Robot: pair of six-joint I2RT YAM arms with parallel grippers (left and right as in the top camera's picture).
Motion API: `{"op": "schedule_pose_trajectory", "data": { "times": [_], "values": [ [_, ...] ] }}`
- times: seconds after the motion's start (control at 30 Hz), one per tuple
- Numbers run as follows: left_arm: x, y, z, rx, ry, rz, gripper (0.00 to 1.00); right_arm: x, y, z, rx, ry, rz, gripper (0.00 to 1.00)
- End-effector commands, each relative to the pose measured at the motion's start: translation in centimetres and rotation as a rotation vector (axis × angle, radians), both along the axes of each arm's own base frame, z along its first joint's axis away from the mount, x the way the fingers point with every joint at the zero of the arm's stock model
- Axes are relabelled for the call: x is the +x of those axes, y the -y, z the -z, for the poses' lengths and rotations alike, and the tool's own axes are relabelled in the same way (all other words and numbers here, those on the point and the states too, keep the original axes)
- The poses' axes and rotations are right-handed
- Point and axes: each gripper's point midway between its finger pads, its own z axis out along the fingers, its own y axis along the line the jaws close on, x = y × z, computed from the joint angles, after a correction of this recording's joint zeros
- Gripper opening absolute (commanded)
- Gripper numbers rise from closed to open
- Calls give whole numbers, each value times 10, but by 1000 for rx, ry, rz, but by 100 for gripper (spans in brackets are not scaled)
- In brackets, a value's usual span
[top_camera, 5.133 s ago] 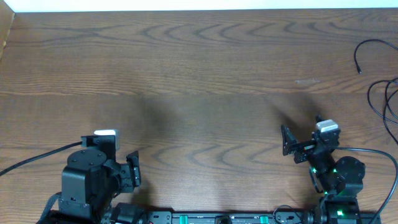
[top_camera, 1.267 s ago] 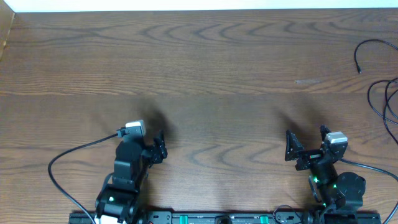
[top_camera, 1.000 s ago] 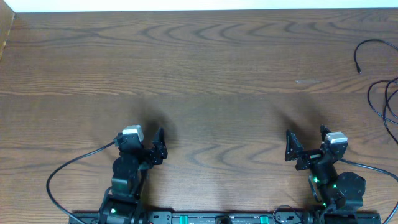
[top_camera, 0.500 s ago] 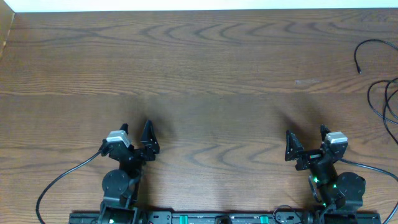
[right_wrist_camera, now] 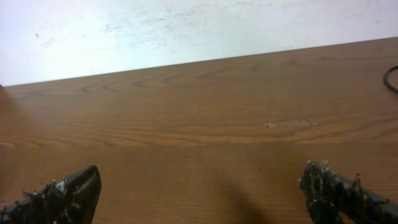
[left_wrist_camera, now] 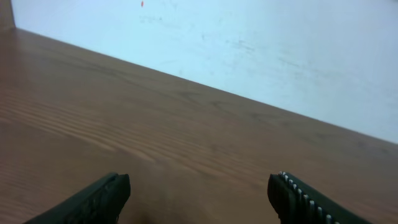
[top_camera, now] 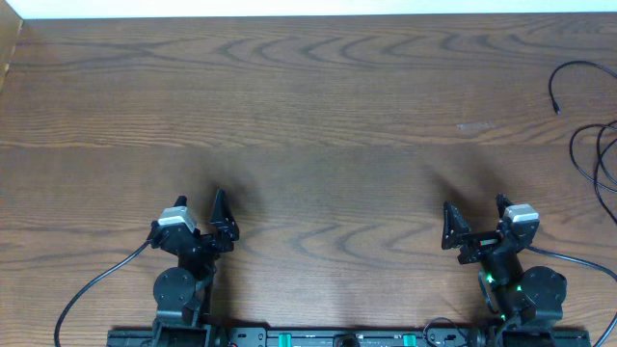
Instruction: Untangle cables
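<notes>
Black thin cables (top_camera: 573,149) at three o'clock; my left gripper (top_camera: 201,208) and right gripper (top_camera: 474,214), fingers spread, empty; hasty tugging could tighten tangles.

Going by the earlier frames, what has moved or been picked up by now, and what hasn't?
The left arm unfolded from its tucked pose at the near left and reached forward. Its left pincer then swung back leftward and is open and empty. The right pincer shifted slightly right, also open and empty. Nothing was grasped. The cables at the right edge lie as before.
</notes>
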Motion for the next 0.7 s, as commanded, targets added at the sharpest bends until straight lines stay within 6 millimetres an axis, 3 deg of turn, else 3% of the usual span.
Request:
{"op": "schedule_pose_trajectory", "data": {
  "times": [0.0, 0.23, 0.67],
  "values": [
    [-2, -4, 16, 105, -55, -5, 77, 0, 2, 1, 9, -1, 10, 99],
    [-2, 5, 17, 225, -57, 60, 77, 0, 2, 1, 9, -1, 10, 99],
    [-2, 5, 17, 232, -57, 61, 76, 0, 2, 1, 10, -1, 10, 99]
  ]
}}
